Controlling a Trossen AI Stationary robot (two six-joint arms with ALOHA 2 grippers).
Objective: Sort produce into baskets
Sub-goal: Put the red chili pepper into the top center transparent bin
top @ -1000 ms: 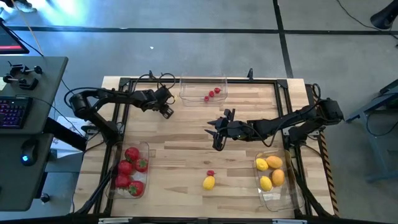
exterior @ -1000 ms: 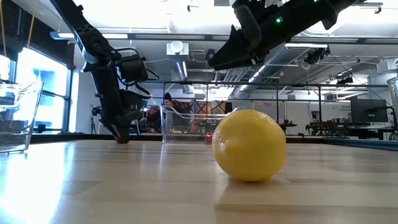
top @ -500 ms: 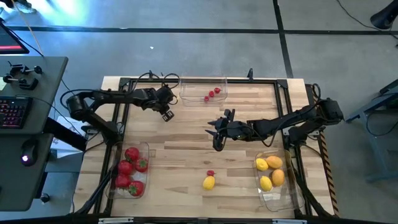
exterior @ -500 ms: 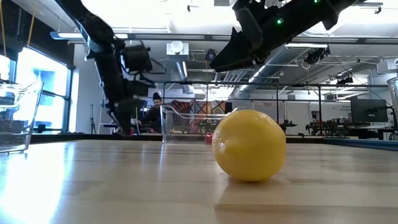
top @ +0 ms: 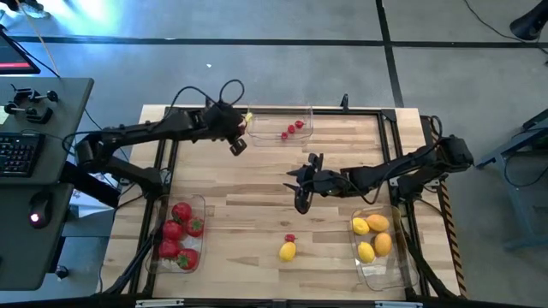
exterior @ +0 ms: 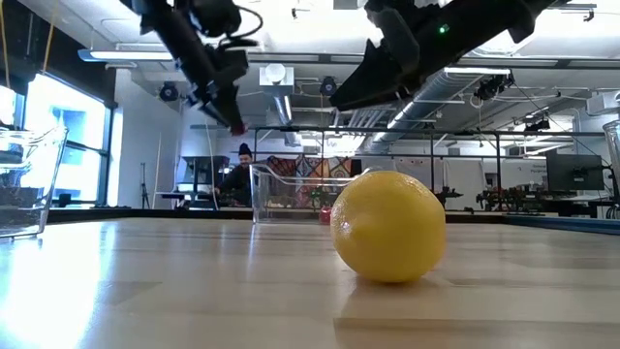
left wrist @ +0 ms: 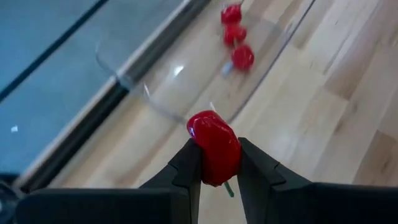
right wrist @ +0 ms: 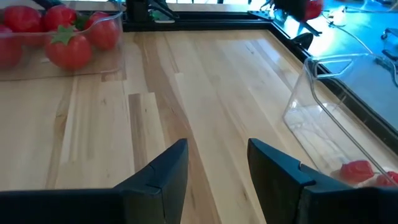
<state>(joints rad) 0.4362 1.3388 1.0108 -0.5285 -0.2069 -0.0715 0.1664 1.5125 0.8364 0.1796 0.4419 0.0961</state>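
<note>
Since a second ago the left gripper [left wrist: 219, 163] has risen off the table and swung toward the far bin [top: 280, 125], its fingers [left wrist: 191, 163] pinched on a small red berry [left wrist: 214, 147]. That bin lies just ahead of the fingertips, three berries inside. Tiny, light and probably slick, the berry seems best squeezed across its middle, as now. To the right, the right gripper [right wrist: 214, 158] hovers mid-table, half open and empty.

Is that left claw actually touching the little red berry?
Touching. In the left wrist view both fingers of the left gripper press against the sides of the red berry, pinching it with no gap.
</note>
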